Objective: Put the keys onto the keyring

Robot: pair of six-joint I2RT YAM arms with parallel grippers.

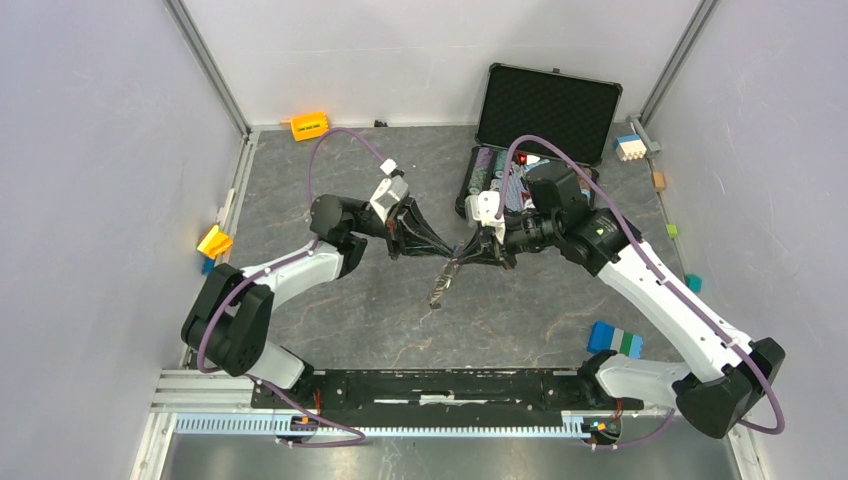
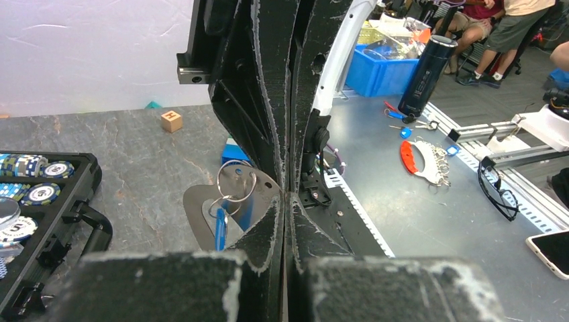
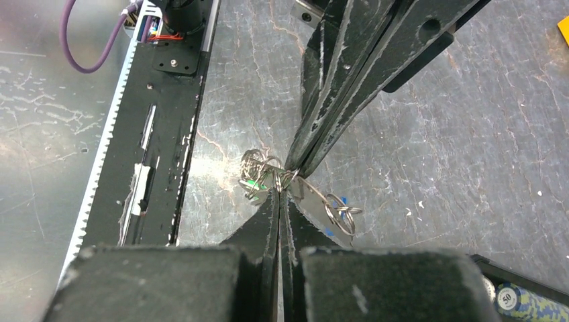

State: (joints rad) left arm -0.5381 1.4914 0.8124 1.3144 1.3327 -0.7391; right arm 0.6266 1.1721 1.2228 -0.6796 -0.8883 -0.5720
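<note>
My two grippers meet tip to tip over the middle of the table, the left gripper (image 1: 446,251) (image 2: 288,196) from the left and the right gripper (image 1: 463,257) (image 3: 282,190) from the right. Both are shut, pinching the keyring (image 1: 439,286) where their tips touch. In the left wrist view its flat silver oval loop (image 2: 201,209) carries small split rings and a blue piece. The right wrist view shows the loop (image 3: 321,204) right of the tips and a tangle of rings with a green tag (image 3: 253,182) to the left. I cannot single out the keys in that tangle.
An open black case (image 1: 545,108) of poker chips (image 2: 32,194) lies behind the right arm. Small blocks lie around: orange (image 1: 309,126), yellow (image 1: 214,242), blue (image 1: 612,338), a wooden cube (image 2: 172,121). A black rail (image 1: 440,385) runs along the near edge.
</note>
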